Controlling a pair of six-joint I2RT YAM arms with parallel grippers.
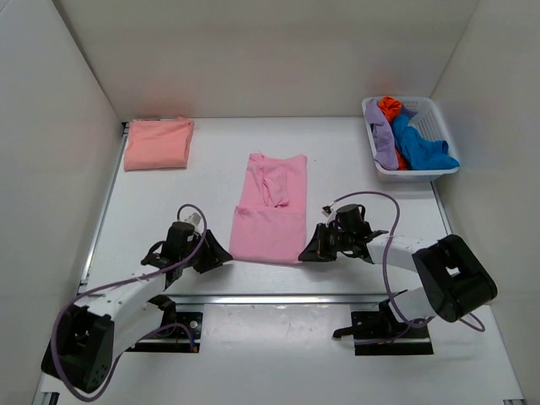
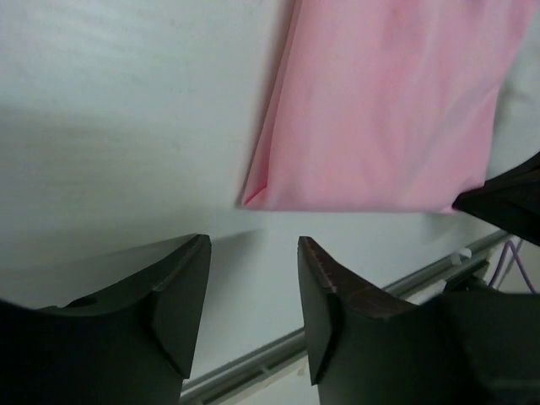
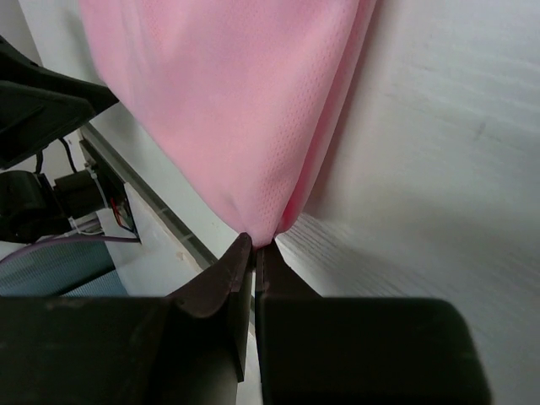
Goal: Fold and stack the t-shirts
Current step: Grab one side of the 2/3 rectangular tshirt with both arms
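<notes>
The right gripper [image 3: 255, 246] pinches a pointed corner of the fine-mesh light pink t-shirt [image 3: 228, 101], while the left gripper [image 2: 253, 253] stands parted and empty beside another.

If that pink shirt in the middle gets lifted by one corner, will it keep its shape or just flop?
Probably flop: the light pink t-shirt lies flat with soft wrinkles near its collar, so it looks limp. Likely light too; the right gripper pinches just a thin corner. Its folded layers may slide apart when lifted.
</notes>
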